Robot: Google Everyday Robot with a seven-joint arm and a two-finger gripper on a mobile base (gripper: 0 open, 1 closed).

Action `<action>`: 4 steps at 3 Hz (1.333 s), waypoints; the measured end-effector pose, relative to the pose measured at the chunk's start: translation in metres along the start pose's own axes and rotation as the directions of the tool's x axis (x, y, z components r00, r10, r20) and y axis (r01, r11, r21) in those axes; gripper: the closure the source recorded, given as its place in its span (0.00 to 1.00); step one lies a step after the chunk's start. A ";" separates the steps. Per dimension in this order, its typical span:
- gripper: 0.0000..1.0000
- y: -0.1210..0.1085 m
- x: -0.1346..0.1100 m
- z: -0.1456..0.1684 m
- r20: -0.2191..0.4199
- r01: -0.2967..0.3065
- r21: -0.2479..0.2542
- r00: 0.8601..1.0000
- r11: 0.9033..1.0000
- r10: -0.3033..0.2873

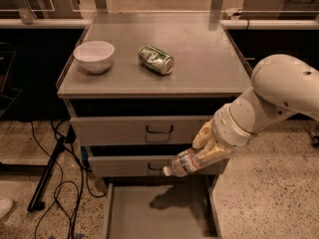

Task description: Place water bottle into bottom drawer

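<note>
My gripper (208, 151) is shut on the water bottle (183, 164), a small clear bottle with a whitish-red label. It holds the bottle tilted, white cap pointing down-left, in front of the middle drawer. The bottle hangs above the open bottom drawer (124, 213), a shallow grey tray pulled out at the lower middle of the view. The bottle's shadow falls on the drawer floor. My white arm comes in from the right.
A crushed green can (156, 59) and a white bowl (93, 56) sit on the cabinet top (209, 54). The two upper drawers (114, 130) are slightly open. Black cables and a stand leg (47, 178) lie on the floor at the left.
</note>
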State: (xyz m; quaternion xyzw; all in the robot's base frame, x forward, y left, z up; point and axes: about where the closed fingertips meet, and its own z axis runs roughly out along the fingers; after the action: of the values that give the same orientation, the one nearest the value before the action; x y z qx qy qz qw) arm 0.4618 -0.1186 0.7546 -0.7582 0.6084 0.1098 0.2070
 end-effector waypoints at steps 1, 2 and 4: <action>1.00 0.001 -0.002 0.008 0.006 -0.002 -0.005 1.000 1.000 0.002; 1.00 0.000 -0.002 0.035 0.038 -0.028 -0.009 0.999 1.000 0.028; 1.00 -0.007 -0.006 0.119 0.144 -0.054 -0.026 0.988 0.998 0.057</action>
State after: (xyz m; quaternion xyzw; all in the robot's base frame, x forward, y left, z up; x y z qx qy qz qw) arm 0.4778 -0.0587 0.6520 -0.7333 0.6114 0.1769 0.2391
